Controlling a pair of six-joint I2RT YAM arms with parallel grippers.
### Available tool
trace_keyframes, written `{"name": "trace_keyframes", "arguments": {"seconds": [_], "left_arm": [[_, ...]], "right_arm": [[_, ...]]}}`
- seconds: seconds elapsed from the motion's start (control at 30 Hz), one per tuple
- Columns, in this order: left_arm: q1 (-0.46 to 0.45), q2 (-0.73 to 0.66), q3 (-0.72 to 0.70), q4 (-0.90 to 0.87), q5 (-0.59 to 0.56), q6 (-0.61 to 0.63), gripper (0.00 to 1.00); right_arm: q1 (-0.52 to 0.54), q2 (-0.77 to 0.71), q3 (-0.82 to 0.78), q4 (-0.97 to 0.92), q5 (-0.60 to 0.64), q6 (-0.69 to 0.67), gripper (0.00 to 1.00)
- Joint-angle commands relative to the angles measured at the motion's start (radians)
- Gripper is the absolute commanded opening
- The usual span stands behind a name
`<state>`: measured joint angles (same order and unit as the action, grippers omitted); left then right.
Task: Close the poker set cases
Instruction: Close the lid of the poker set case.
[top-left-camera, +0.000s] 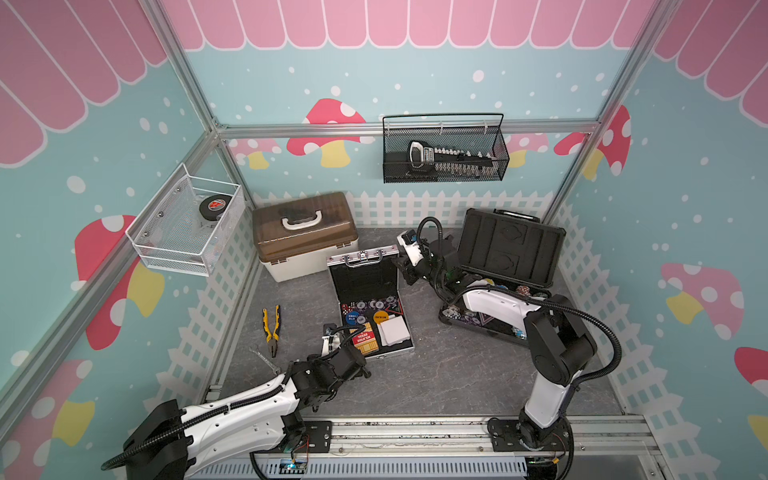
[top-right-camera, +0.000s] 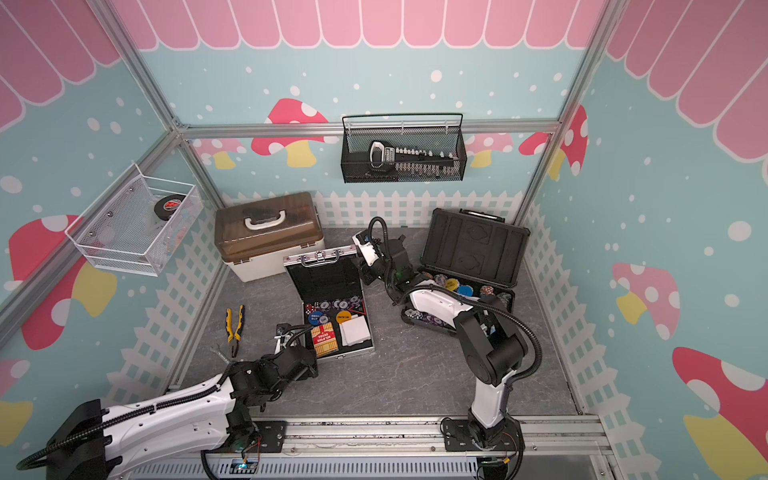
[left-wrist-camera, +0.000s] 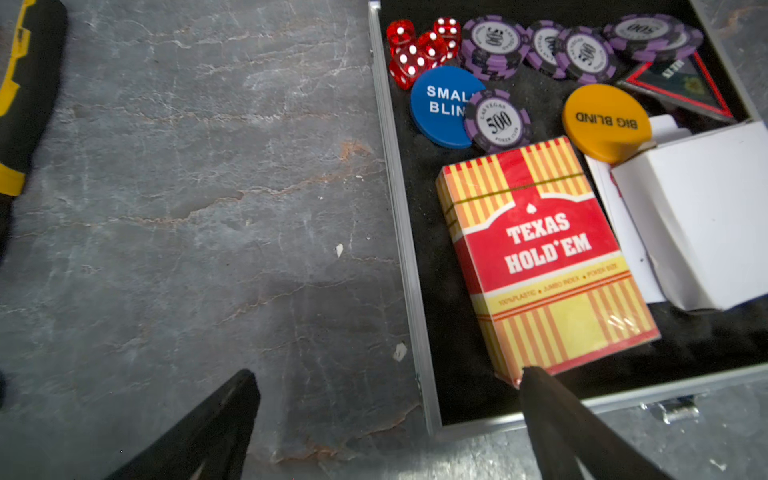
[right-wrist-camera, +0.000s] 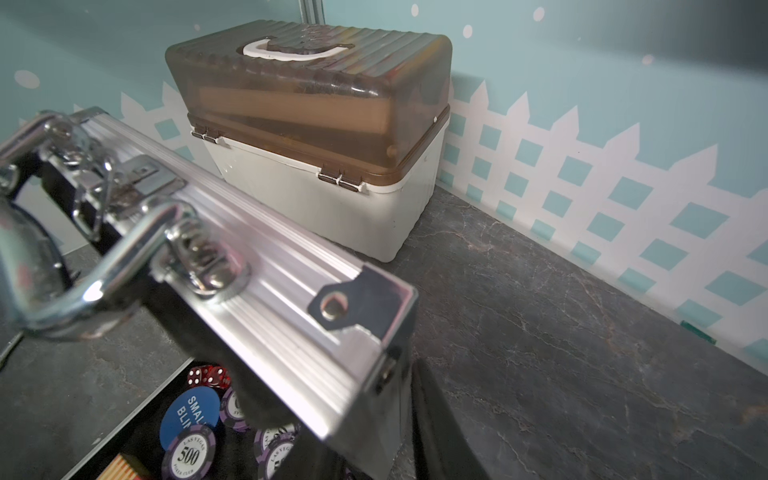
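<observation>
Two poker cases stand open on the counter, and parts of both are hard to see. The dark case sits behind the right arm, which covers most of its tray, so only a few chips show beside the upright lid. The silver case lies between the two arms with its lid raised. In the right wrist view its chrome handle is blurred and cut off by the frame edge. The right end effector is at the top corner of that lid, and the corner sits between its fingers, which are drawn in to a narrow gap. One finger lies against the lid's outer side. The other is mostly hidden behind the lid, so I cannot tell whether the grip is firm. A cream box stands beyond it. The left end effector is spread wide and holds nothing. It straddles the silver tray's rim, one fingertip over bare counter and the other at the corner of a red card box, where contact is unclear. Beyond lie purple chips and red dice. Pliers to its left are cut off.
</observation>
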<state>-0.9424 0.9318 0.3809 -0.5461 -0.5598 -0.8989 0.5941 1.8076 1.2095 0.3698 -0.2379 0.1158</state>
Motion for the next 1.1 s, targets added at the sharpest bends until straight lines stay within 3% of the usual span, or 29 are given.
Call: {"name": "trace_keyframes", "arguments": {"seconds": [0.0, 0.33, 0.83, 1.07], "left_arm": [[-0.016, 0.011, 0.021, 0.018, 0.003, -0.056, 0.99], [-0.019, -0.002, -0.037, 0.15, 0.011, -0.14, 0.99], [-0.023, 0.147, 0.01, 0.249, 0.029, -0.122, 0.98], [-0.152, 0.267, 0.113, 0.253, -0.019, 0.02, 0.98]], "right_arm": [[0.005, 0.009, 0.019, 0.029, 0.017, -0.015, 0.21], [0.012, -0.005, 0.004, 0.035, 0.04, -0.021, 0.02], [0.012, -0.021, -0.011, 0.038, 0.08, -0.011, 0.0], [0.012, -0.017, -0.011, 0.035, 0.091, -0.016, 0.0]]}}
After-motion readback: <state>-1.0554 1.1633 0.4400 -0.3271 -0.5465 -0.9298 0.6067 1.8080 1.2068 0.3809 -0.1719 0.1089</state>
